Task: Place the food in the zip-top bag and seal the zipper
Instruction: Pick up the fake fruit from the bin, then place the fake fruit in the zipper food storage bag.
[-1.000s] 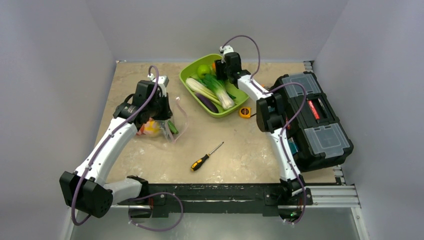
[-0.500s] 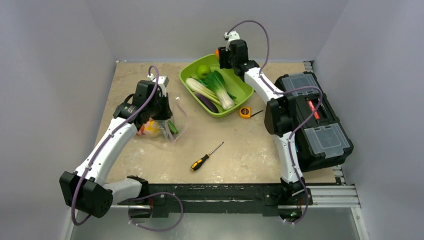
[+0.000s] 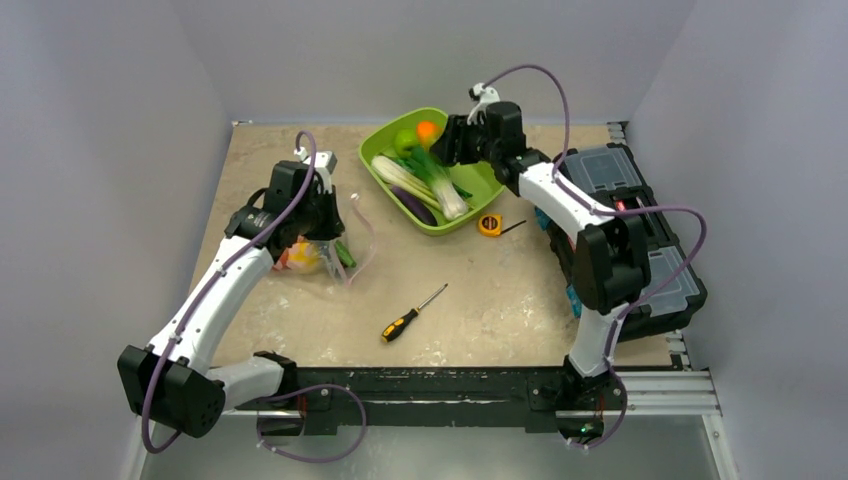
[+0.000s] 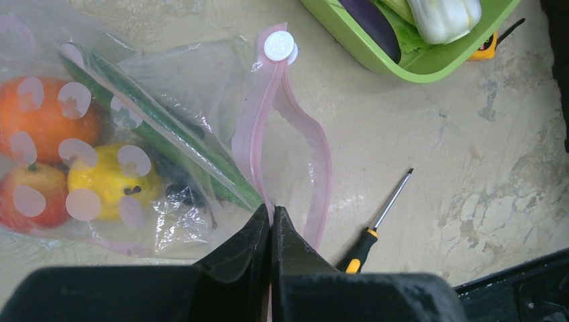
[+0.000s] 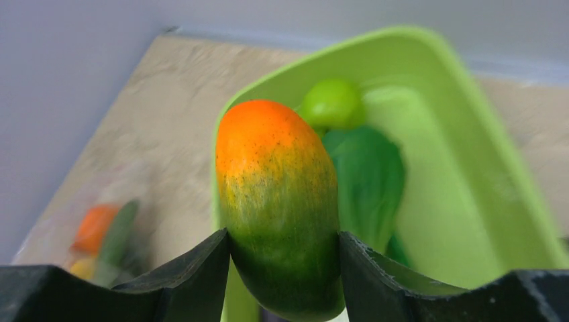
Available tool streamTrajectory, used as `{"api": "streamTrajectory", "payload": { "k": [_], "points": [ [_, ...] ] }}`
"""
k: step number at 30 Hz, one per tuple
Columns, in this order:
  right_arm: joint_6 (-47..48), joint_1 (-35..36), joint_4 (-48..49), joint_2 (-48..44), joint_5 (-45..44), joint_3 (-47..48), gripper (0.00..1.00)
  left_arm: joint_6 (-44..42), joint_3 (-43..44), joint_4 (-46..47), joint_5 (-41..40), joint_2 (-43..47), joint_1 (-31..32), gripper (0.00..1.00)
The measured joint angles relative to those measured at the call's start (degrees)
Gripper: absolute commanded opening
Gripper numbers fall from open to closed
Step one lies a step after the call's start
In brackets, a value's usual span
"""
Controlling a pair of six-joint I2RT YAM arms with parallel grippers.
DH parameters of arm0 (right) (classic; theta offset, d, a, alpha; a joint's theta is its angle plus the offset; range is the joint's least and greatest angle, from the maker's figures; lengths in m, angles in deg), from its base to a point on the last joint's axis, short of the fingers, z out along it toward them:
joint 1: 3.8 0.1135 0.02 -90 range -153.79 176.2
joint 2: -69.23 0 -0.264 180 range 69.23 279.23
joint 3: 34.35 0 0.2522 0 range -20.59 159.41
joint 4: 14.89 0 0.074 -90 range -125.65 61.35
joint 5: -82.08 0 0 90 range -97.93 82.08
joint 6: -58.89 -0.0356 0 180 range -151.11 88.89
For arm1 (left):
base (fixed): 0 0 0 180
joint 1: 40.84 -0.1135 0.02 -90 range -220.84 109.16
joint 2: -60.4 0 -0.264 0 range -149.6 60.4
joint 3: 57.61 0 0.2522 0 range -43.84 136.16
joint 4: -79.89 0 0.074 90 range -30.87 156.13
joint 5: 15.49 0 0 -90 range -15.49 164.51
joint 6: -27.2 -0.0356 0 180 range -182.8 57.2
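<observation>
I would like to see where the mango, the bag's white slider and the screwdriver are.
mango (image 5: 278, 201), right wrist view, its orange-to-green middle
white slider (image 4: 279, 45), left wrist view, its round top
screwdriver (image 3: 399, 327), top view, its black-and-yellow handle

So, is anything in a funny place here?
Yes: a screwdriver lies loose on the table, apart from the toolbox. A yellow tape measure sits by the tray too. Nothing looks spilled or broken.
</observation>
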Motion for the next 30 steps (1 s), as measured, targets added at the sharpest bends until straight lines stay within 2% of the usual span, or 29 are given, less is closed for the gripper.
{"api": "streamTrajectory", "payload": {
  "k": [5, 9, 12, 19, 24, 30],
  "points": [
    [-9.5, 1.6, 9.3, -6.1, 13.3, -14.9, 0.00, 0.0, 0.0, 0.0, 0.0, 0.0, 0.0, 0.00],
    [-15.6, 4.1, 14.4, -7.8, 21.1, -20.1, 0.00, 0.0, 0.0, 0.0, 0.0, 0.3, 0.1, 0.00],
    [-17.2, 7.1, 14.7, -8.4, 25.1, -21.1, 0.00, 0.0, 0.0, 0.0, 0.0, 0.7, 0.1, 0.00],
    [-13.8, 13.7, 8.1, -12.4, 28.0, -22.3, 0.00, 0.0, 0.0, 0.0, 0.0, 0.8, 0.1, 0.00],
    [-11.2, 14.3, 3.9, -16.1, 28.0, -24.2, 0.00, 0.0, 0.0, 0.0, 0.0, 0.8, 0.1, 0.00],
    [-11.0, 15.5, 2.8, -14.5, 28.0, -24.2, 0.00, 0.0, 0.0, 0.0, 0.0, 0.8, 0.1, 0.00]
  ]
}}
